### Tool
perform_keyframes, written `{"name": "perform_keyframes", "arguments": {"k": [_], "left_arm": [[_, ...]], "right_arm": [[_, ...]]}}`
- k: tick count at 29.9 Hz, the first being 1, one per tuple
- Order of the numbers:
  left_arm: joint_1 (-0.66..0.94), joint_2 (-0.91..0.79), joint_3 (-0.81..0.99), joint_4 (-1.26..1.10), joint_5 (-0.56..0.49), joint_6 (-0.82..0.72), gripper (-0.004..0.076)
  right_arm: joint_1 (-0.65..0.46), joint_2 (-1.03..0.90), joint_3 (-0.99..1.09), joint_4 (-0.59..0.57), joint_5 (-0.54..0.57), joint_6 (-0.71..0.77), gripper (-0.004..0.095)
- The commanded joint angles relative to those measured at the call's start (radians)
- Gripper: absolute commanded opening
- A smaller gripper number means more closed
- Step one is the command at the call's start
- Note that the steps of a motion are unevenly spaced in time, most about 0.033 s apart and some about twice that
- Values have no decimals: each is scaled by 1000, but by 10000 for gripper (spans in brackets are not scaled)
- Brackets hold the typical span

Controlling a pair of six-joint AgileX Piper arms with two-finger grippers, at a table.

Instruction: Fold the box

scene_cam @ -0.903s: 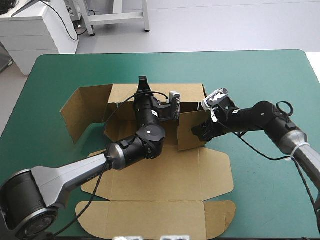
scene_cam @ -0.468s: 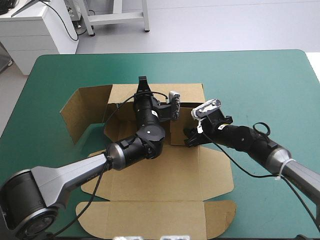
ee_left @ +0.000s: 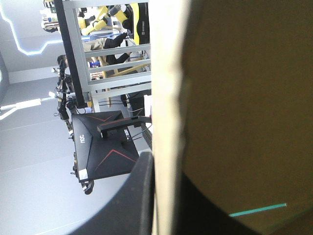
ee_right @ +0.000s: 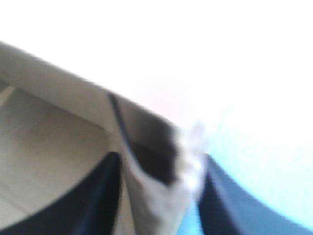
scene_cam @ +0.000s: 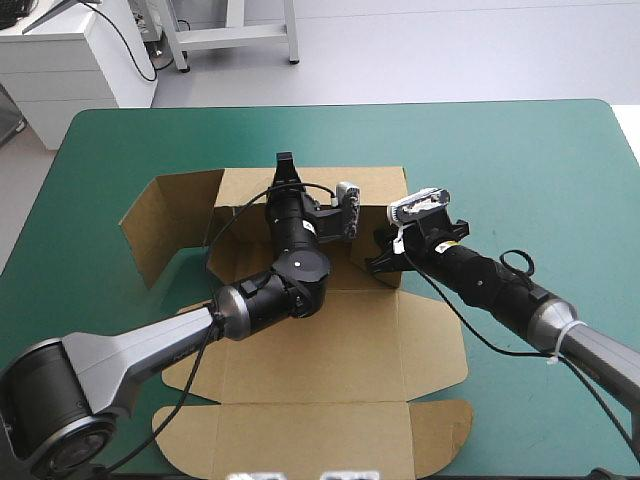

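The brown box (scene_cam: 330, 350) lies as a cut sheet in the middle of the teal-green table, its back wall (scene_cam: 370, 185) raised. My left gripper (scene_cam: 287, 166) is shut on that wall's top edge. In the left wrist view the board's pale edge (ee_left: 168, 122) runs between the black fingers (ee_left: 142, 196). My right gripper (scene_cam: 381, 258) is closing on the right side wall (scene_cam: 380, 278), tipped inward over the base. The right wrist view, blurred, shows board (ee_right: 156, 196) between the two fingers (ee_right: 93, 196) of the gripper (ee_right: 160, 157).
The box's left side flap (scene_cam: 170, 220) stands splayed outward. The lid panel (scene_cam: 300, 435) with rounded tabs lies flat near the table's front edge. Bare teal-green cover (scene_cam: 540, 160) stretches to the right and far side.
My right gripper swung left from outside the right side wall, pushing that wall inward over the base. The left arm has stayed on the back wall.
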Motion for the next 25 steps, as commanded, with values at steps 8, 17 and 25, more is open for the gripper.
{"name": "perform_keyframes", "arguments": {"k": [8,17,25], "left_arm": [[-4,-47,-30,61,6,-9,-8],[7,-47,-30,186,-65,-9,145],[2,-47,-30,216,-51,-73,430]], "right_arm": [[1,-36,-29,1,-50,-13,-21],[1,-34,-29,-5,-102,-115,-15],[-46,22,-68,1,-100,-119,-14]]}}
